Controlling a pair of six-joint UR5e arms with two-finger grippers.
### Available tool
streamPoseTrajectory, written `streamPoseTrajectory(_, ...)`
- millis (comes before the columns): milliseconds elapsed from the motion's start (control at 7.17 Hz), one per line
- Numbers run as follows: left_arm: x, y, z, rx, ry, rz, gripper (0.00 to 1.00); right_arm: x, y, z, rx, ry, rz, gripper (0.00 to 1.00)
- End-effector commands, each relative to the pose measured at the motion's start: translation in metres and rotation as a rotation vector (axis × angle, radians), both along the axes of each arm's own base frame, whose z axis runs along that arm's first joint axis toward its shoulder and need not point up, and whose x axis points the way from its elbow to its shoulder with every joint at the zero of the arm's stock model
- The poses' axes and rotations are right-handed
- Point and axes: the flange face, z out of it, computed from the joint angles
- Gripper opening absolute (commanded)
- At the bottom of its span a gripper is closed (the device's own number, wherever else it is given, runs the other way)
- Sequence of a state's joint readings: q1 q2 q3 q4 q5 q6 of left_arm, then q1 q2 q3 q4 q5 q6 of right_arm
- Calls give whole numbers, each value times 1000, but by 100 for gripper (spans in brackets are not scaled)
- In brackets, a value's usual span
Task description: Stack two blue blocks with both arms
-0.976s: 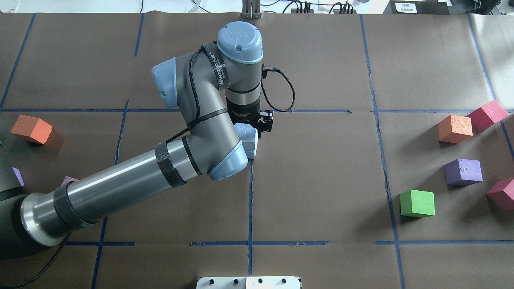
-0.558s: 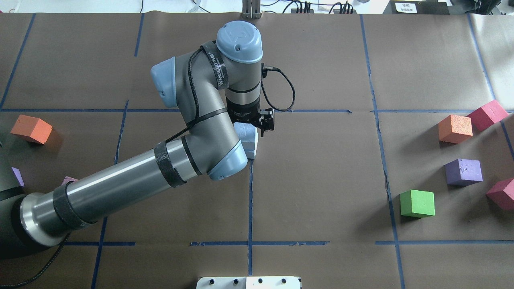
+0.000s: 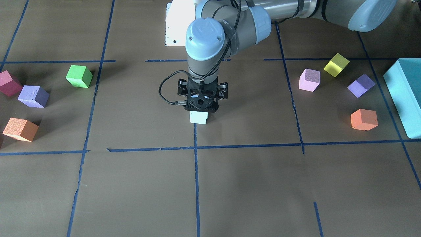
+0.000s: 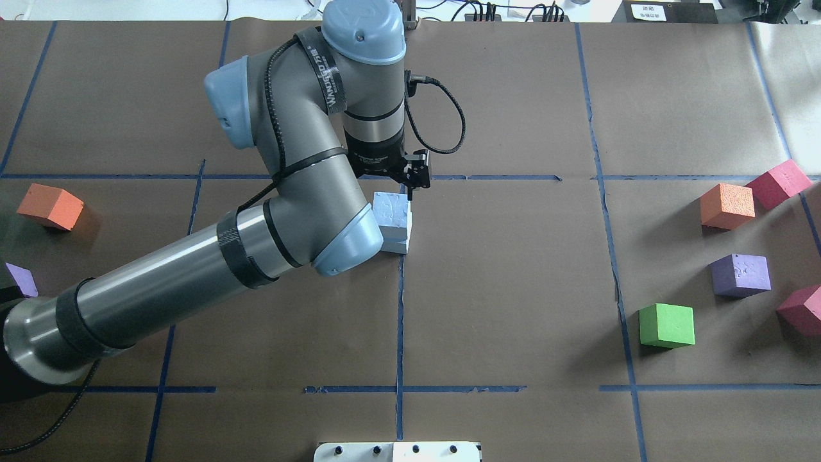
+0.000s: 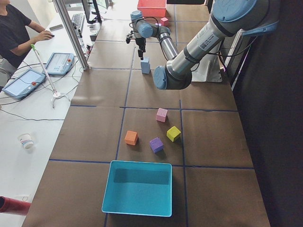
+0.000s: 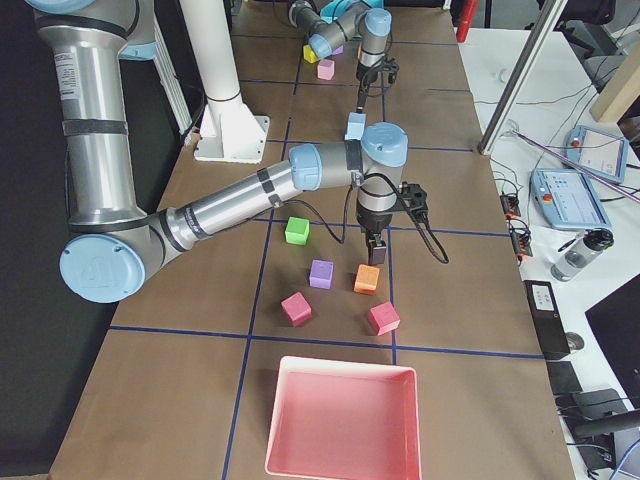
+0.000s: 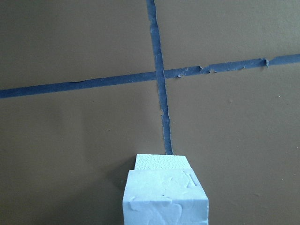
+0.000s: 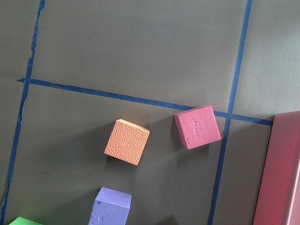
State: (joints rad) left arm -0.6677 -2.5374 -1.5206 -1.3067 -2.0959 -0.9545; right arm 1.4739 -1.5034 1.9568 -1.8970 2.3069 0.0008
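Observation:
The two blue blocks stand stacked at the table's middle, by a tape crossing. The top block (image 4: 391, 209) has scuffed dents and sits on the lower block (image 4: 397, 244). The left wrist view shows the top block (image 7: 165, 200) with the lower block (image 7: 162, 161) peeking out behind it. My left gripper (image 4: 399, 190) hangs just above the stack with its jaws spread, holding nothing; in the front view it (image 3: 200, 110) hides most of the stack (image 3: 198, 118). My right gripper (image 6: 375, 245) shows only in the right side view, over an orange cube (image 6: 367, 278); I cannot tell its state.
On the robot's right lie green (image 4: 667, 325), purple (image 4: 741, 274), orange (image 4: 727, 205) and two red cubes (image 4: 778, 183). On its left lie an orange cube (image 4: 50, 206), pink (image 3: 309, 79), yellow (image 3: 336, 65) and purple cubes and the teal box (image 3: 406, 95). A pink tray (image 6: 342, 420) stands at the right end.
My left arm has risen from the stack and drawn back a little. The top blue block has stayed on the lower one and shows more fully.

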Motion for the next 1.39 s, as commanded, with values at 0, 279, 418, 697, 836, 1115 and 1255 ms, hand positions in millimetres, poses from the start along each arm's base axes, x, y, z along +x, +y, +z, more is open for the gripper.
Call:
streamPoseTrajectory(0, -93, 25, 53, 43, 15, -19, 100, 17, -1, 30, -36, -23, 0, 100)
streamPoseTrajectory(279, -188, 26, 122, 142, -11, 0, 100, 46, -5, 82, -32, -102, -8, 100)
streamPoseTrajectory(418, -242, 14, 165, 171, -51, 8, 100, 51, 8, 123, -22, -104, 3, 100)
streamPoseTrajectory(697, -362, -3, 257, 164, -57, 41, 100, 66, 36, 153, 1, -105, 47, 100)
streamPoseTrajectory(836, -420, -2, 300, 164, -83, 31, 100, 67, 45, 159, -8, -104, 49, 100)
streamPoseTrajectory(1115, -495, 6, 363, 134, -33, 28, 100, 67, 56, 162, -2, -100, 92, 100)
streamPoseTrajectory(1255, -540, -1, 409, 139, -8, 34, 100, 66, 61, 164, -9, -103, 125, 100)
